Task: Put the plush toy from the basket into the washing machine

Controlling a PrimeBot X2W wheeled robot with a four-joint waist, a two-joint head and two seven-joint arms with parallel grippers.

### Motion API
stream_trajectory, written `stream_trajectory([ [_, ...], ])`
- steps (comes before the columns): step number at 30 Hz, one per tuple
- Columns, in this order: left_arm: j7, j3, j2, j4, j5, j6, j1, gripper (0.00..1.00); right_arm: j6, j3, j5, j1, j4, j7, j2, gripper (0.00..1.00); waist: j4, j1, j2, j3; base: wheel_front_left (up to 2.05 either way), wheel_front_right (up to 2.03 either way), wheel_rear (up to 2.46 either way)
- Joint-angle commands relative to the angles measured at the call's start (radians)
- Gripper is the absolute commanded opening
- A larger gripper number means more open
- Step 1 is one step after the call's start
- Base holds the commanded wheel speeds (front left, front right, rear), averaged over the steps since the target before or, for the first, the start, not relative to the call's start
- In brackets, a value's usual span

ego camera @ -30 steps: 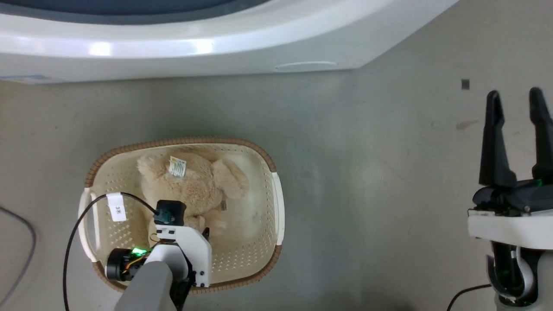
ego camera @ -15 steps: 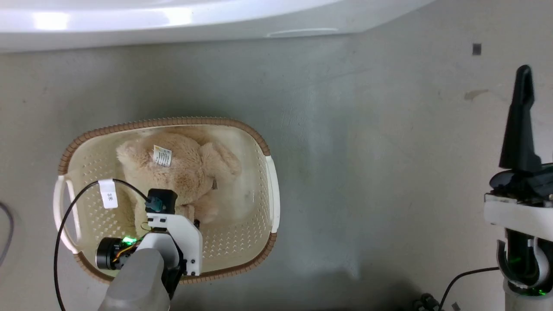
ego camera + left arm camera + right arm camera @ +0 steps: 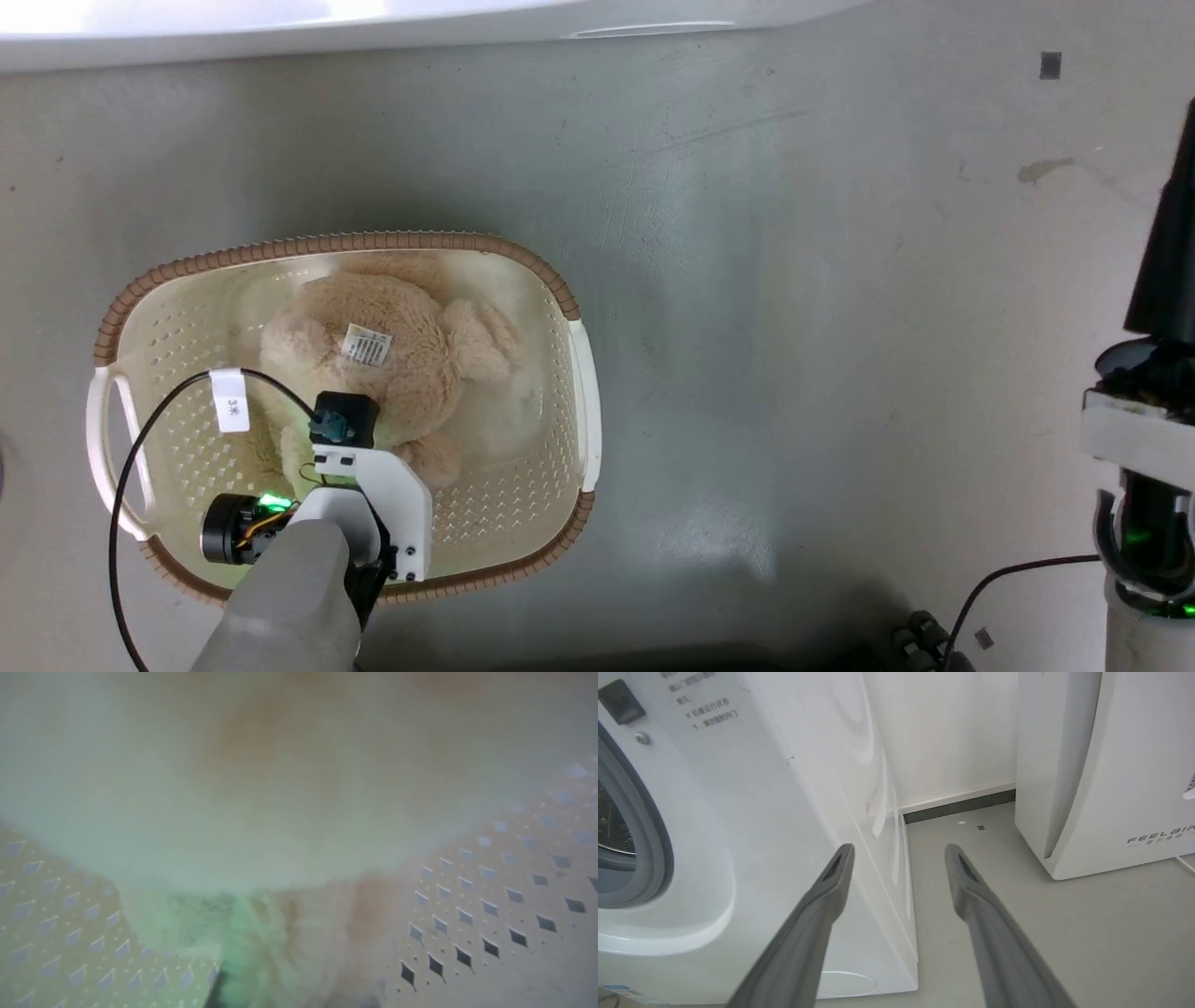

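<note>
- Left wrist view: the left fingers [image 3: 214,994] are buried in the fur of the plush toy [image 3: 289,812]. I cannot tell whether they grip it.
- The plush toy lies in the basket [image 3: 327,245]. It looks soft and light, so pinch deep into the body just ahead.
- The right fingers [image 3: 829,896] are spread wide and empty, with the washing machine [image 3: 738,812] beyond their left tip.

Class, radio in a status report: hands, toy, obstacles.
Left hand down on plush toy in basket, grip hidden. Right hand open, empty, facing washing machine. Black cable on floor, lower right.

Open floor [image 3: 794,327] separates basket [image 3: 327,245] from washing machine [image 3: 373,28]; porthole [image 3: 658,858] seemingly unobstructed.
</note>
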Motion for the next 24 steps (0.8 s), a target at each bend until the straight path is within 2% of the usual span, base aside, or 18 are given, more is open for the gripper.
stream_trajectory([
  [1,-0.006,-0.007,0.006,0.036,-0.014,-0.003,-0.025,0.0,-0.001,-0.008,0.017,-0.026,-0.01,-0.011,0.0,1.0,-0.001,-0.0001,0.0,0.0,0.0,0.0,0.0],
  [8,-0.03,-0.028,-0.006,0.103,-0.041,-0.017,-0.049,0.0,-0.001,-0.012,0.037,-0.023,0.001,-0.025,0.0,1.0,0.002,-0.0001,0.0,-0.032,0.0,0.0,0.0],
  [16,-0.064,-0.042,-0.039,0.103,-0.054,-0.023,0.009,0.0,-0.001,-0.033,0.034,0.036,0.063,-0.025,0.0,1.0,0.021,-0.0001,0.0,-0.188,0.0,0.0,0.0],
  [24,-0.128,-0.071,-0.068,0.103,-0.059,-0.054,0.059,0.0,-0.001,-0.04,0.035,0.103,0.114,-0.025,0.0,1.0,0.058,-0.0001,0.0,-0.343,0.0,0.0,0.0],
])
